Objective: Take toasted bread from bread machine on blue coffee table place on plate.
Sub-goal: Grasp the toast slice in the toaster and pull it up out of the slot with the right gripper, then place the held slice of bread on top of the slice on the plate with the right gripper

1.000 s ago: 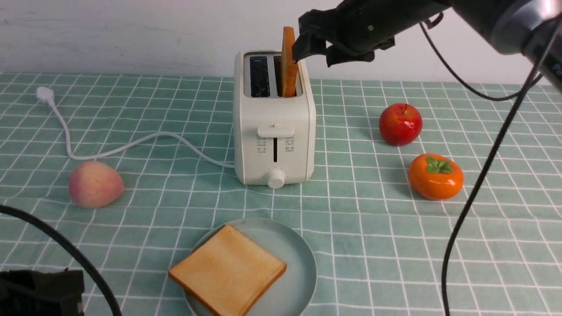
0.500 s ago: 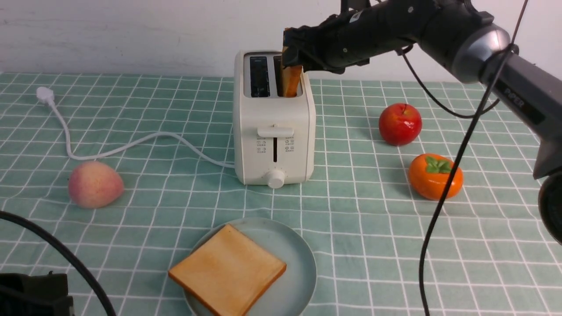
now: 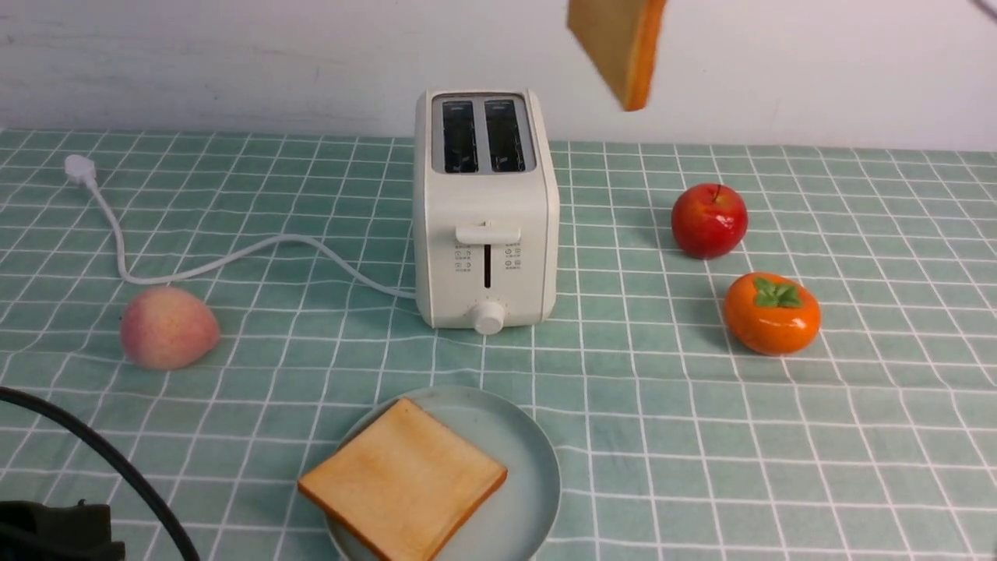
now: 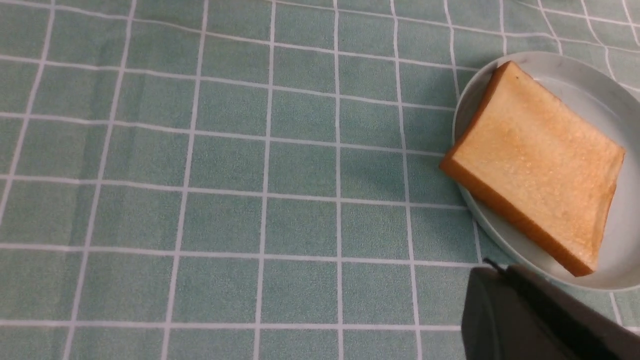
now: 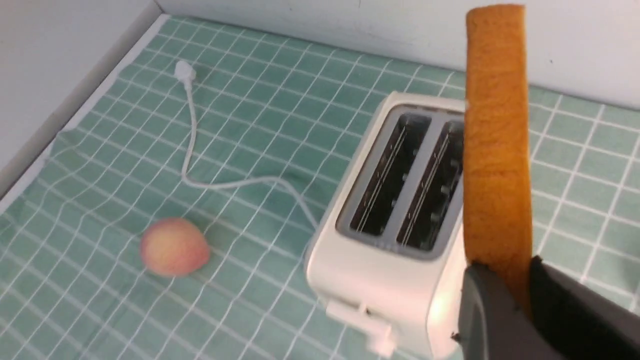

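The bread machine [image 3: 487, 210] stands on the surface [image 3: 857, 436], with the plate [image 3: 537, 467] before it bearing 1 slice [image 3: 403, 479]. A peach [image 3: 167, 327] lies left, an apple [image 3: 709, 220] and a persimmon [image 3: 772, 313] right.

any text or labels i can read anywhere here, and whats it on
No text is legible in any view.
On the bread machine front: small printed icons with tiny captions on both sides of the lever slot, too small to read.
Around its knob: no numbers readable.
On the lifted toasted bread and the plate: no print.

Matt cloth table [image 3: 857, 436], smooth toaster [image 3: 487, 210] (apple [image 3: 709, 220] glossy).
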